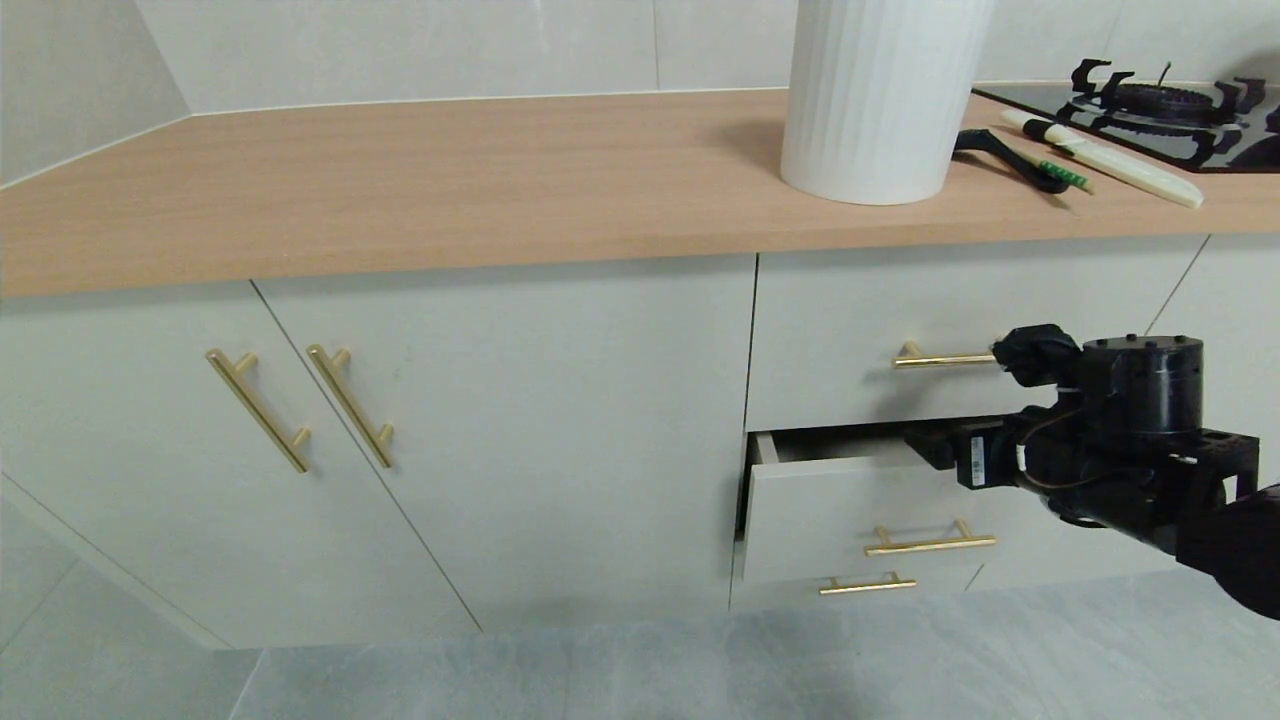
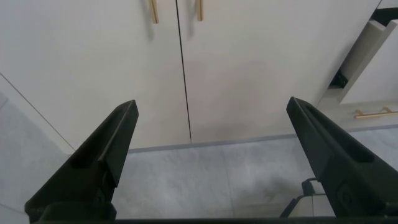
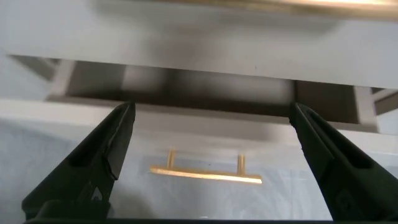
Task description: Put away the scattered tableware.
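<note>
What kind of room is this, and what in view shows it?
Most likely a kitchen: a gas hob set into a wooden countertop, cabinet doors with gold handles below, and a partly open drawer.

The right gripper [image 3: 211, 107] faces a partly pulled-out drawer [image 3: 199, 140], its two dark fingers [image 3: 93, 162] spread wide apart with nothing between them. Framed between the fingers, a gold bar handle [image 3: 205, 175] sits on two short posts on the drawer's pale front panel. Behind the panel's upper edge lies the drawer's shadowed opening [image 3: 205, 87], side walls visible at both ends. Over it sits the upper drawer front [image 3: 186, 37], with a blurred gold handle [image 3: 249, 4] at its edge.
</note>
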Motion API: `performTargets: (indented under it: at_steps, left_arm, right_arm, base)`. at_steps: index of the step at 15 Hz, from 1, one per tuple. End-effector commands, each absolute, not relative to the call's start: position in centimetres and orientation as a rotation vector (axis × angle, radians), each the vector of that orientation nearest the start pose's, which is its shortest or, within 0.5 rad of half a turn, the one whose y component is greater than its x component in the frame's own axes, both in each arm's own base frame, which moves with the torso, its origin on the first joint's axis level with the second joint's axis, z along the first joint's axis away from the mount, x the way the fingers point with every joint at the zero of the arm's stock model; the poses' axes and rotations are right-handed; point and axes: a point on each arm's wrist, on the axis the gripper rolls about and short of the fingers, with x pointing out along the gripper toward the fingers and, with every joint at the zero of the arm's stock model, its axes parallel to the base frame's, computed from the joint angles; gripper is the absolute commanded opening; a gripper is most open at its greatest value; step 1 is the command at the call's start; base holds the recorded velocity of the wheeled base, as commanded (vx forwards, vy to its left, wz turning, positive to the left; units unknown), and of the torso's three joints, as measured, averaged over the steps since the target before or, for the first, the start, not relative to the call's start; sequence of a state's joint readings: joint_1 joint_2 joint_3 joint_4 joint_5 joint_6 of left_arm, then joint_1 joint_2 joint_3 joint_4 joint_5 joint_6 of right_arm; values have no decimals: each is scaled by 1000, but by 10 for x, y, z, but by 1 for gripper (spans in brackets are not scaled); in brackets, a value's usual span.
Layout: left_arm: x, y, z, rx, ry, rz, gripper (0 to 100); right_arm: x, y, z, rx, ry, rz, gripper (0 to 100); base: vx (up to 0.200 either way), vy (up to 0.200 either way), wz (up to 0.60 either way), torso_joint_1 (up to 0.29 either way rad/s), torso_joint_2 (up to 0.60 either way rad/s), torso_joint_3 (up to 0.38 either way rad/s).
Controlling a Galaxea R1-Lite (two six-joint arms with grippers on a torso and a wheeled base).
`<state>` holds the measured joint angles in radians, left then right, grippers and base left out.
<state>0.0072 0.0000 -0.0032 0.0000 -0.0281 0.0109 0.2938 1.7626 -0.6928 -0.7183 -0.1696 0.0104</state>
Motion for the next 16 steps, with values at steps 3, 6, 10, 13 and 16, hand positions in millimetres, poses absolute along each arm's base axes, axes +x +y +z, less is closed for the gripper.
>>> performTargets:
  at_steps: [3,6,10,13,16]
  left_arm:
    - [-23,-1,76,11,-2,-20,100]
    - [-23,-1,76,11,-2,-21,100]
    - [-23,-1,76,11,-2,-21,100]
    - [-23,-1,76,11,-2,-20,100]
    - [-23,-1,76,11,-2,-20,100]
  right_arm:
    - [310,89,108,-83,371,97,100]
    - [318,93,101,-68,311,96,100]
    - [324,94,93,-73,304,69,100]
    - [324,95,92,-74,304,67,100]
    - [323,94,93,-76,310,66,100]
  base:
    - [0,0,0,0,0,0]
    - [0,0,0,0,0,0]
    - [0,0,0,0,0,0]
    - [0,0,0,0,0,0]
    - [0,0,0,0,0,0]
